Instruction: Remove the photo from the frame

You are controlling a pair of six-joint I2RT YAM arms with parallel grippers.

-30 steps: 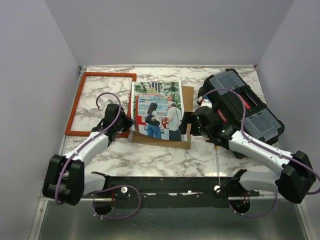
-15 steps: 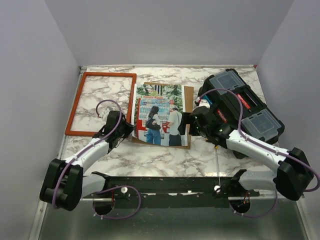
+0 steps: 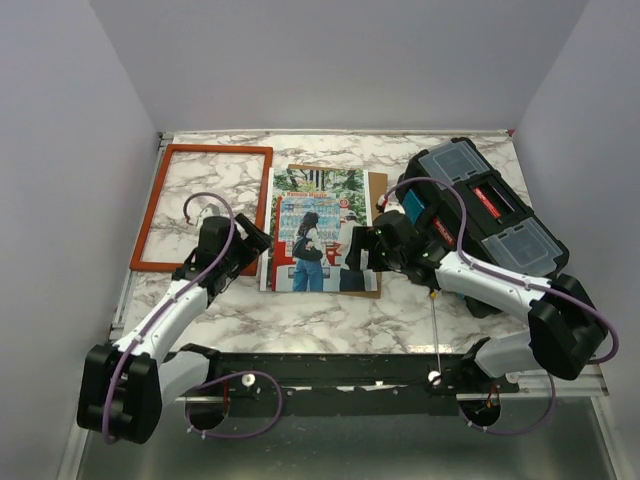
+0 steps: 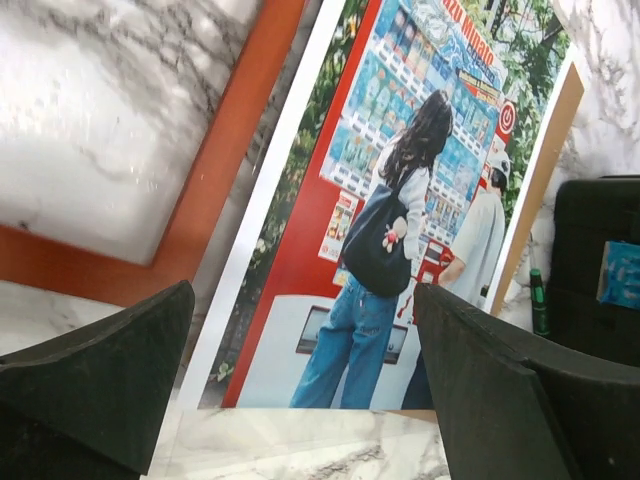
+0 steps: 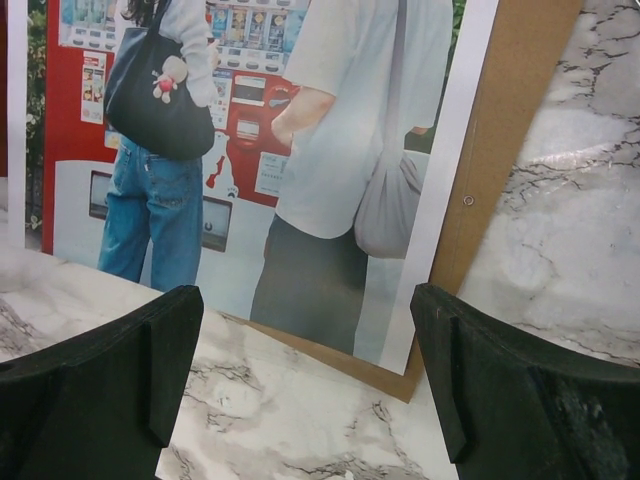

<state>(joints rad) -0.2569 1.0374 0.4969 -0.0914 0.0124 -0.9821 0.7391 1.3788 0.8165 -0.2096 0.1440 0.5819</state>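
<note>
Left pincer (image 3: pixel 252 240) and right pincer (image 3: pixel 368 243) stand spread and empty, flanking the photo (image 3: pixel 312 225). It lies on the board (image 3: pixel 377 188), just beside the frame (image 3: pixel 215 149). Removal appears done; the next move calls for lifting both arms clear.

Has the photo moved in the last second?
Yes, toward the near side. The photo slid over the board, which stayed put and now shows past the photo's far edge, barely past its near one.

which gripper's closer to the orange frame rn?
Left. The left gripper sits by the frame's near right corner, at the photo's left edge. The right gripper is across the photo, at its right edge.
</note>
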